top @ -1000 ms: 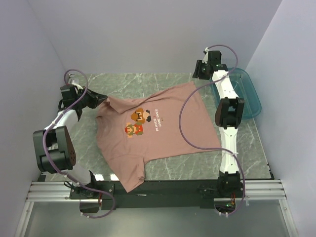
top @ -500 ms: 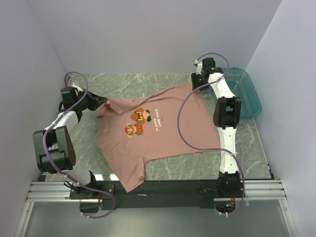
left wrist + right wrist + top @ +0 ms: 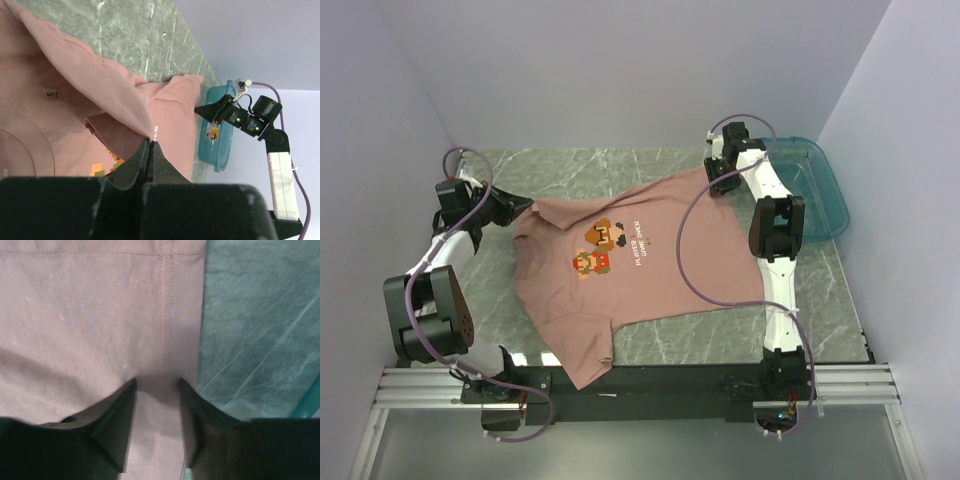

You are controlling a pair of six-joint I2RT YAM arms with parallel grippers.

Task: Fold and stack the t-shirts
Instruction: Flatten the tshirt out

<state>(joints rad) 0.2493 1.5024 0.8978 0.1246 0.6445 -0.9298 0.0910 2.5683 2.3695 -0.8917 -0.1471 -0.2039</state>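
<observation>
Here, t-shirt (image 3: 650, 285) pinched in left gripper (image 3: 150, 143), hem under parted right gripper (image 3: 156, 383)

Chest lettering (image 3: 638, 242) on t-shirt (image 3: 650, 285) reads PLAYER 1 GAME OVER; teal tub (image 3: 828, 190) partly hidden behind right arm (image 3: 778, 228).

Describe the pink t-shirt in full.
The t-shirt is dusty salmon-pink, soft cotton by its look, short-sleeved, with a red-brown pixel-character print and small white lettering. It lies print-up, spread and slightly rumpled on the green marbled table, one part hanging over the near edge. The left gripper is shut on a fold near its collar; the right gripper stands open astride its hem corner.
</observation>
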